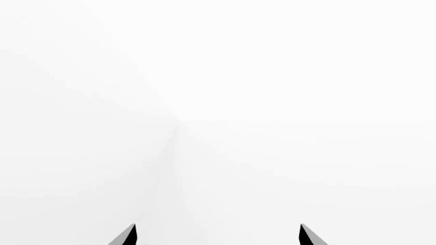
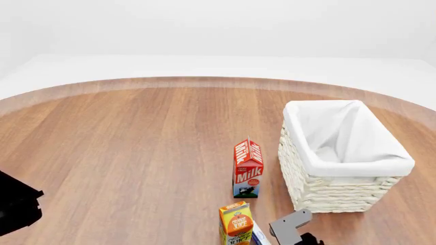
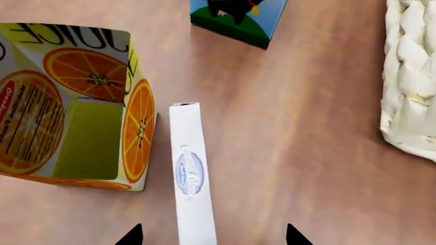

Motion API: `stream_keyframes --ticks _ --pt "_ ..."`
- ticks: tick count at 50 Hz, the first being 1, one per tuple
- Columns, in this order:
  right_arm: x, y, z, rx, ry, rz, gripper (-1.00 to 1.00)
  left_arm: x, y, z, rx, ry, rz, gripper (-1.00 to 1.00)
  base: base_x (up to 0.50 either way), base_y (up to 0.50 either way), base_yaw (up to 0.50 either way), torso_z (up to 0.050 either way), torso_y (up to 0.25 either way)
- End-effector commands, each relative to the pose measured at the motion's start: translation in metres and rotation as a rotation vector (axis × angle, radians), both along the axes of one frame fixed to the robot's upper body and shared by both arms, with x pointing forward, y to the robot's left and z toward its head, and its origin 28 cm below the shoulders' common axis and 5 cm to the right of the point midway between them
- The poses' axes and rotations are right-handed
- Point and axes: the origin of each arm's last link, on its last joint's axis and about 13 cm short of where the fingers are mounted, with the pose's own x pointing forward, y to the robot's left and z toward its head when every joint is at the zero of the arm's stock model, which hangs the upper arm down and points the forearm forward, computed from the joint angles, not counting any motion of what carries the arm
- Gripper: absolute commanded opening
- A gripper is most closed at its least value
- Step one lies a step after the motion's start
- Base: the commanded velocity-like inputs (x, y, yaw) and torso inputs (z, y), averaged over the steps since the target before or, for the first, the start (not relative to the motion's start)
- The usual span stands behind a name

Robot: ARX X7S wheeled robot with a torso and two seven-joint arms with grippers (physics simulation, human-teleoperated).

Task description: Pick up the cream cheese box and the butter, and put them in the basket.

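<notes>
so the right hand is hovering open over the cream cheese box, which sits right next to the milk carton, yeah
Not quite. The right hand does hover open over the cream cheese box, but the box lies next to the orange juice carton. The milk carton stands farther off, clear of it. The right wrist view shows this.

A bare simulated test scene, not a real room: a round wood-grain worktop (image 2: 136, 143) fills the frame's lower part, with blank white walls behind. Groceries stand at lower center, a milk carton (image 2: 248, 168) and juice carton (image 2: 236, 223), beside a wicker basket (image 2: 327, 191).
</notes>
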Motion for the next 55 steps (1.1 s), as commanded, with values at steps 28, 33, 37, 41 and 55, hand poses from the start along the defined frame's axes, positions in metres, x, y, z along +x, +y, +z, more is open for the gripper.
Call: stream_keyframes --ticks 28,33,37,41,55 --pt "0.009 0.007 -0.011 0.002 -0.006 0.038 1.00 -0.001 0.002 0.000 0.023 -0.007 0.008 1.00 0.00 0.00 0.00 0.000 0.000" --pt "0.009 0.009 -0.013 -0.012 -0.010 0.065 1.00 -0.001 0.001 -0.001 0.023 -0.006 0.007 1.00 0.00 0.00 0.00 0.000 0.000" --pt "0.008 0.009 -0.014 -0.022 -0.008 0.073 1.00 0.000 0.002 -0.002 0.023 -0.005 0.006 1.00 0.00 0.00 0.00 0.000 0.000" --pt "0.009 0.009 -0.015 -0.068 -0.039 0.099 -1.00 0.000 0.002 -0.002 0.023 -0.004 0.007 1.00 0.00 0.00 0.00 0.000 0.000" --pt "0.005 0.008 -0.018 -0.097 -0.031 0.101 -1.00 0.000 0.001 -0.003 0.024 -0.001 0.006 1.00 0.00 0.00 0.00 0.000 0.000"
